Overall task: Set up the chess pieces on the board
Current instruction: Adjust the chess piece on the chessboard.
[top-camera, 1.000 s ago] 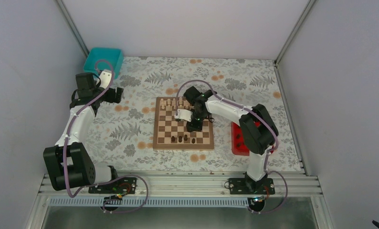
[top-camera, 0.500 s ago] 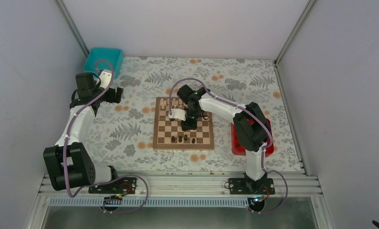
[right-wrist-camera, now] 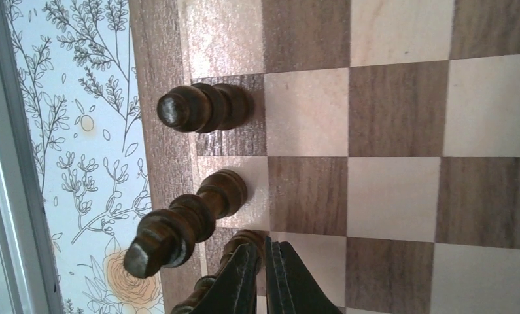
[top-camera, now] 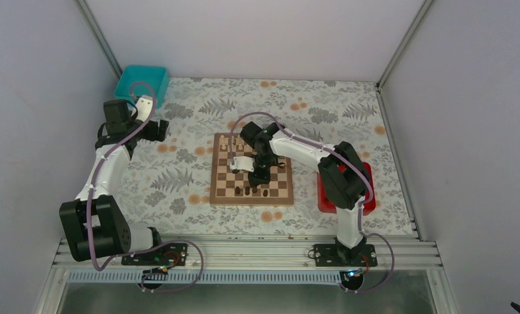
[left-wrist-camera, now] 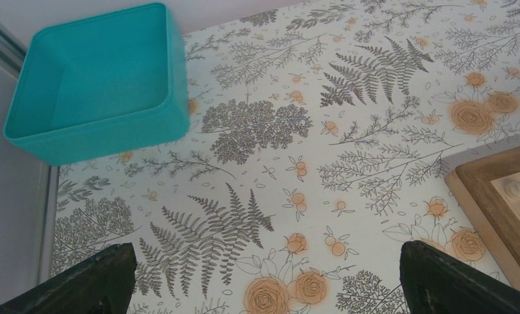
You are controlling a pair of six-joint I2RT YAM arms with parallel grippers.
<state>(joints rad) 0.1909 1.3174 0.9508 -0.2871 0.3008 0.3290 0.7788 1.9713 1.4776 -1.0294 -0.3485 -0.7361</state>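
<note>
The board [top-camera: 212, 176] lies mid-table, with several dark chess pieces [top-camera: 246, 191] standing along its near row. My right gripper [top-camera: 258, 178] hangs low over that row. In the right wrist view its jaws [right-wrist-camera: 265, 261] are shut with nothing visible between them. One dark piece [right-wrist-camera: 247, 237] stands just behind the left finger; I cannot tell if they touch. A taller dark piece [right-wrist-camera: 185, 219] and a pawn [right-wrist-camera: 205, 108] stand beside it on the board [right-wrist-camera: 401, 131]. My left gripper [top-camera: 160, 129] is open and empty [left-wrist-camera: 270, 281] over the tablecloth.
Pale pieces [top-camera: 225, 140] stand on the board's far row. A red tray [top-camera: 324, 196] lies right of the board, partly under the right arm. A teal bin [top-camera: 141, 82] sits at the far left, also in the left wrist view [left-wrist-camera: 100, 78]. The board's corner [left-wrist-camera: 492, 196] shows there.
My right gripper has moved left and toward the near row of the board, staying low beside the dark pieces. The left arm has not moved.
</note>
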